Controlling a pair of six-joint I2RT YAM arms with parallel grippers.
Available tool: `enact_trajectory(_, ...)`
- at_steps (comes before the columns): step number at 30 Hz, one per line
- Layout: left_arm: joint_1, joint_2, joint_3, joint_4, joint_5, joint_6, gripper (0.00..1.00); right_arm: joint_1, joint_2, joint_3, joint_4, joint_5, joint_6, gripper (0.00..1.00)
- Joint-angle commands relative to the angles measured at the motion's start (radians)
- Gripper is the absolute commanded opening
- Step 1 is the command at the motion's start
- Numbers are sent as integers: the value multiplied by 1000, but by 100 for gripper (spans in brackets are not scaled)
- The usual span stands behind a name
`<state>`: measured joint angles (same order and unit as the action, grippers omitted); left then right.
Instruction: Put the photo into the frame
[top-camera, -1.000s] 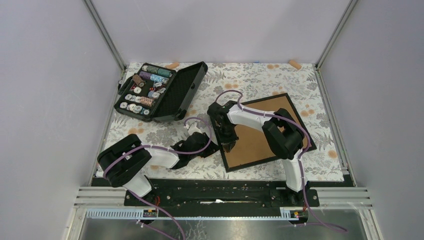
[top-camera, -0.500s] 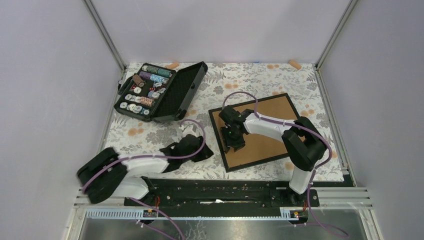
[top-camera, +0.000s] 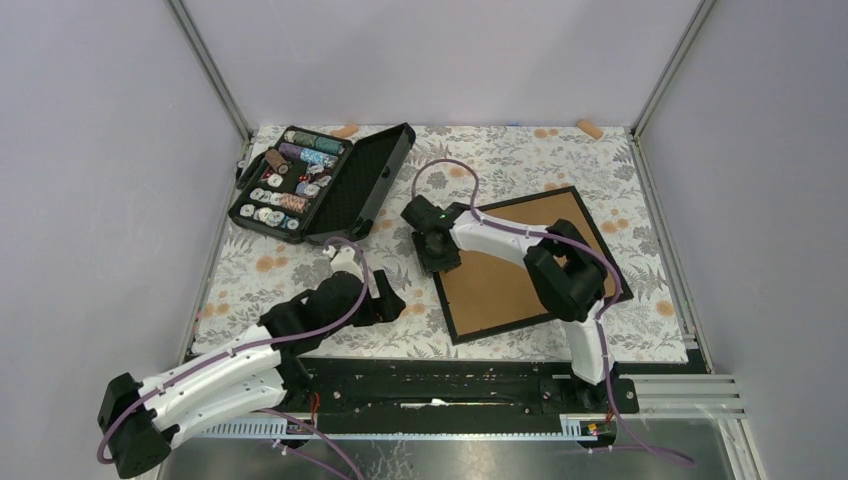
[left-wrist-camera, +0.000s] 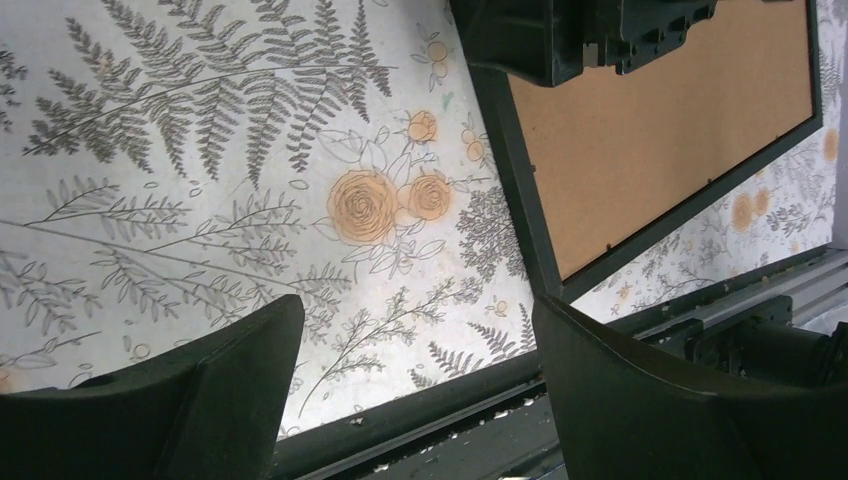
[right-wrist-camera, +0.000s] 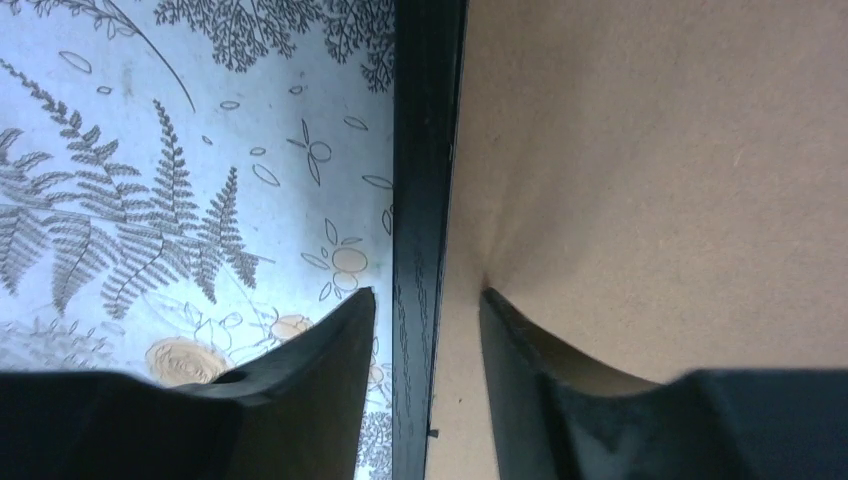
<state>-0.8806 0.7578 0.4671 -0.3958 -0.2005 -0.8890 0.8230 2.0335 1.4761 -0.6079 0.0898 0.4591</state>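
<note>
The frame (top-camera: 520, 262) lies face down on the flowered cloth, its brown board back up inside a thin black border. My right gripper (top-camera: 439, 258) is low over its left edge. In the right wrist view its fingers straddle that black edge (right-wrist-camera: 425, 200): one fingertip over the cloth, the other over the board, with a small gap on each side, so it is open (right-wrist-camera: 428, 296). My left gripper (top-camera: 388, 304) hangs left of the frame, wide open (left-wrist-camera: 415, 310) over bare cloth with nothing between its fingers. The photo is hidden.
An open black case of poker chips (top-camera: 320, 185) stands at the back left. Two small orange pieces (top-camera: 345, 130) (top-camera: 590, 128) lie along the back wall. The black base rail (top-camera: 430, 375) runs along the near edge, just below the left gripper.
My left gripper has opened wide and drawn back left from the frame's edge as it rose. My right gripper has opened partway and shifted up-left to the frame's left edge.
</note>
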Motion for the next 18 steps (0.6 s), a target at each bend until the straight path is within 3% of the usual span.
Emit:
enact_trajectory(1,2,-36,26,-66,-30,18,89,57,106,60,-73,142,16,45)
enact_trajectory(3,1,-33,23,-57,-25,19,89,73,102,33,-65,165,1,38)
enact_trajectory(8,2,4,12,5,-7,25,89,76,-29,-156,48,104,-149,7)
enact_trajectory(13,1,86,-17,106,-3,13,89,75,-223,-369,126,-18,-350,0)
enact_trajectory(18,0,198,-36,236,20,-8,89,79,-394,-547,187,-117,-405,0)
